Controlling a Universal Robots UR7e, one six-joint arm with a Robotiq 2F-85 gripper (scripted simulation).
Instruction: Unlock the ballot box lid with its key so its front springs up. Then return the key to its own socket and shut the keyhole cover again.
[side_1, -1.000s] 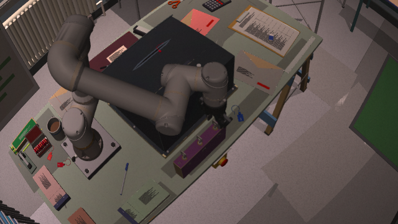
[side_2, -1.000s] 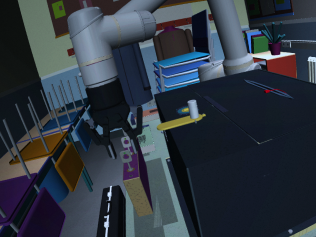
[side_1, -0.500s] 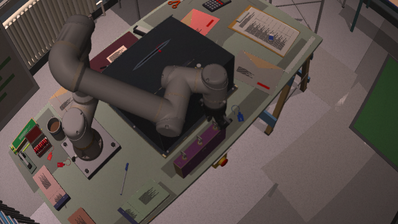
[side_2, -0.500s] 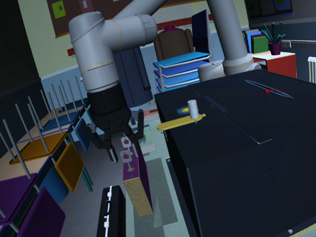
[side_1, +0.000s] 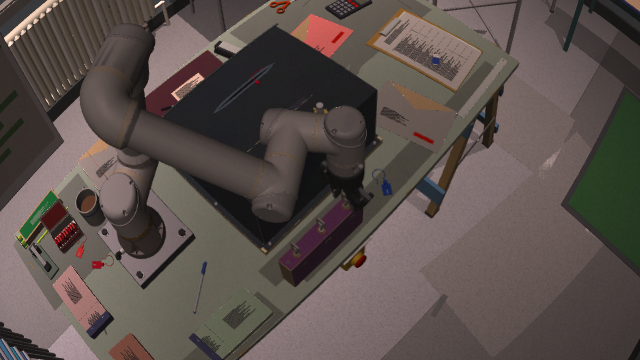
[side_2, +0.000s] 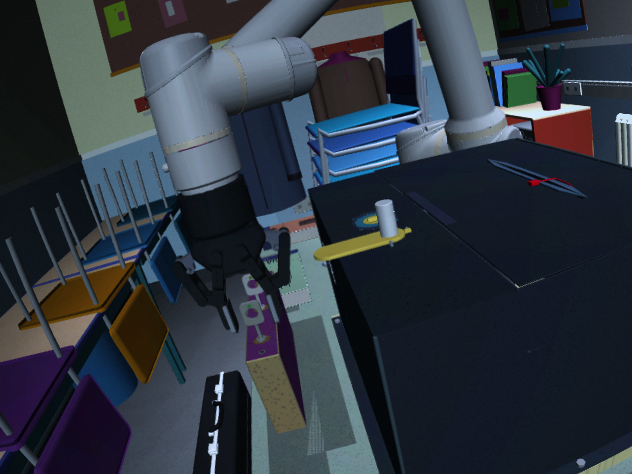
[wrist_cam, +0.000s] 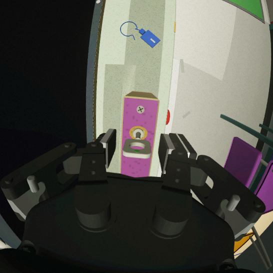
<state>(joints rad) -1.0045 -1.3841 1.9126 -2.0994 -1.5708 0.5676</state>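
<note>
At the table's front edge a purple key block (side_1: 320, 240) (side_2: 270, 357) lies beside the black ballot box (side_1: 272, 130) (side_2: 485, 306), with keys standing upright in its sockets. My gripper (side_1: 352, 200) (side_2: 245, 306) (wrist_cam: 137, 150) hangs open and empty over the block's far end, around a grey key head with a green dot (wrist_cam: 136, 151) (side_2: 250, 311). Beyond that key only a screw shows. On the box top the yellow keyhole cover (side_2: 360, 244) is swung aside on its grey knob (side_2: 385, 218), baring the keyhole (side_2: 370, 220). The lid (side_2: 510, 219) lies flat.
Behind the box lie a clipboard (side_1: 425, 47), a pink sheet (side_1: 322, 32) and a calculator (side_1: 347, 6). A blue tag (side_1: 384, 185) (wrist_cam: 149, 38) lies right of the block, an envelope (side_1: 415, 117) beyond it. My arm's base (side_1: 135, 235) stands left, with a pen (side_1: 200, 285) nearby.
</note>
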